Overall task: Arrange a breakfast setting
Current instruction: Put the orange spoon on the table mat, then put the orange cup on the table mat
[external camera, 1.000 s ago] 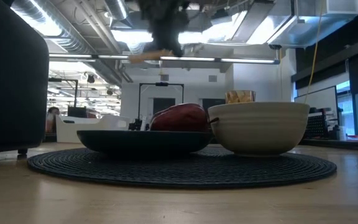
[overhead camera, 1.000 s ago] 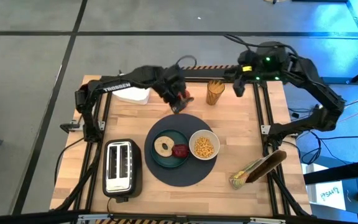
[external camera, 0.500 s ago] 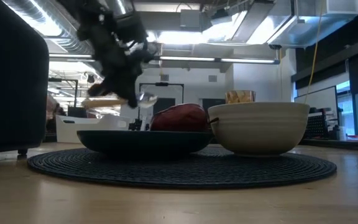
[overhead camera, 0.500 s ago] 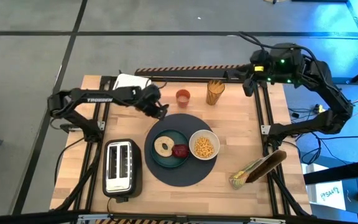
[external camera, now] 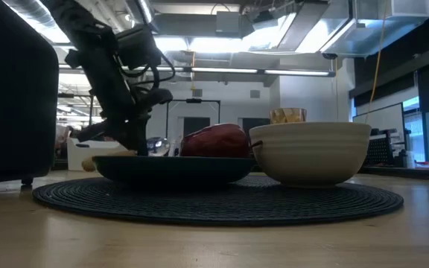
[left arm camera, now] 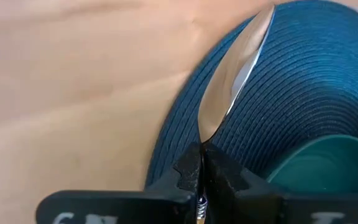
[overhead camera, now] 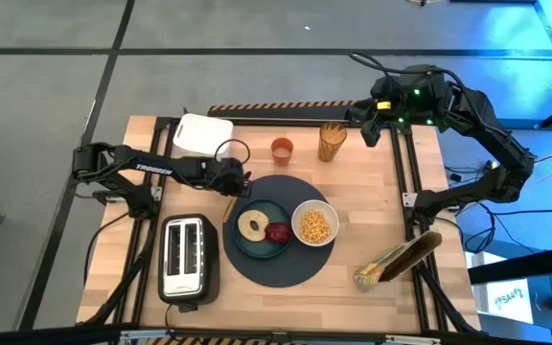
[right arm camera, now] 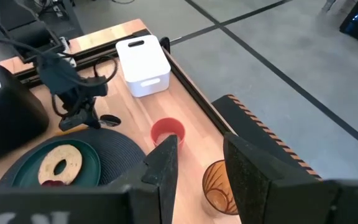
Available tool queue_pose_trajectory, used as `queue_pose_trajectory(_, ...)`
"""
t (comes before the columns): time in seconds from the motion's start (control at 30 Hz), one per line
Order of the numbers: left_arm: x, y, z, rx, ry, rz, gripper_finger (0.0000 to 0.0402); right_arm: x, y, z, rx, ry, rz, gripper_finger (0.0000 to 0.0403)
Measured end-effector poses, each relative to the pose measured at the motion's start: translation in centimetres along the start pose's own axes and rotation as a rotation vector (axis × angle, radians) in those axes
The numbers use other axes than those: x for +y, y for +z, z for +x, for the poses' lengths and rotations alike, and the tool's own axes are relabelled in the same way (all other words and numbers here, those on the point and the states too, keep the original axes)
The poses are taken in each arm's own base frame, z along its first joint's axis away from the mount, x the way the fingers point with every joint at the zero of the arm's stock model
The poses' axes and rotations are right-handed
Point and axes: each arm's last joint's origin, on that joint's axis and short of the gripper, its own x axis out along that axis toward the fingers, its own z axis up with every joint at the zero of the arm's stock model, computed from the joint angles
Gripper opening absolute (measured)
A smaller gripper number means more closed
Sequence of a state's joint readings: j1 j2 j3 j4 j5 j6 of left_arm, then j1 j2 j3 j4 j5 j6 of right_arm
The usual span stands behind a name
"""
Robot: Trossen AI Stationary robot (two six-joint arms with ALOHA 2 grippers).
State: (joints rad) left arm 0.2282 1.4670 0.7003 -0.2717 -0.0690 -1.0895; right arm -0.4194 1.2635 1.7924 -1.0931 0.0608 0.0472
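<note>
The dark-grey mat (overhead camera: 257,268) lies at the table's middle. On it stand the teal plate (overhead camera: 257,247), with the bagel (overhead camera: 252,226) and the dark red fruit (overhead camera: 278,232), and the white bowl (overhead camera: 314,225) of yellow cereal. The orange cup (overhead camera: 282,149) stands on the wood beyond the mat. My left gripper (overhead camera: 230,180) is low at the mat's far-left edge, shut on the metal spoon (left arm camera: 232,74). My right gripper (overhead camera: 367,129) hangs open and empty over the far right part of the table. My left gripper pinches the spoon between its two fingers just behind the spoon's bowl (left arm camera: 202,148). The fingers come from the table's left, slanting down. The bowl sticks out ahead of the fingers, turned on edge over the mat's rim. The pale handle end (external camera: 88,164) trails behind, low. Whether the spoon touches the mat, I cannot tell.
A white box (overhead camera: 202,134) stands at the far left, a toaster (overhead camera: 189,257) at the near left, a brown woven cup (overhead camera: 331,142) beside the orange cup, and a bag (overhead camera: 398,259) at the near right. Bare wood lies left of the mat.
My left gripper, shut on the spoon, has gone from above the orange cup toward the table's left and near edge and down to the mat's far-left rim. The spoon has come down with it from high above the table to just over it.
</note>
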Motion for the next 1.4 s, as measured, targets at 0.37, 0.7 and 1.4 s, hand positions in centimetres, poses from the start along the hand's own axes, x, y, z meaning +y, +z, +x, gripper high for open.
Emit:
queue_pose_trajectory(0.37,-0.8,-3.0,0.3,-0.015,0.029,-0.130,0.0010,0.0,0.3,0.2,-0.022,-0.001,0.006,0.0120)
queue_pose_trajectory(0.7,-0.9,-4.4,1.2,0.026,0.056,-0.194,0.0011,0.0,0.7,0.4,-0.062,-0.002,0.004,0.0120)
queue_pose_trajectory(1.4,-0.9,-4.4,1.1,0.048,0.051,-0.205,0.0141,0.0,1.3,0.4,-0.121,-0.008,0.033,0.0120)
